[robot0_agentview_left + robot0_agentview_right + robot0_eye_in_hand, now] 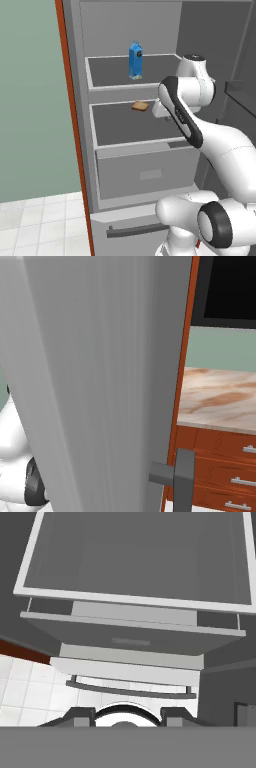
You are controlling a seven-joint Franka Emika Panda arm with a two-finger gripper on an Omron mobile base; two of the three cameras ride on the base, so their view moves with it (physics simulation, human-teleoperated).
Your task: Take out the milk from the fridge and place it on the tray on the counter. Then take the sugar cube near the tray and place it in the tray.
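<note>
1. The tall grey fridge with an orange-red side edge [80, 125] is seen standing open; the small bright blue gable-top milk carton [135, 61] stands upright on its upper grey shelf [107, 75], toward the far side.
2. A flat tan bread slice [140, 106] lies on the shelf below and should be left alone.
3. The tool [127, 716] is seen pointing down at the lower drawers; whether it is released or clenched cannot be told, and nothing is seen between its tips.
4. The tool should be raised, levelled, and brought around the carton's sides.
5. The white counter with orange-brown marble veins lies right of the fridge.
</note>
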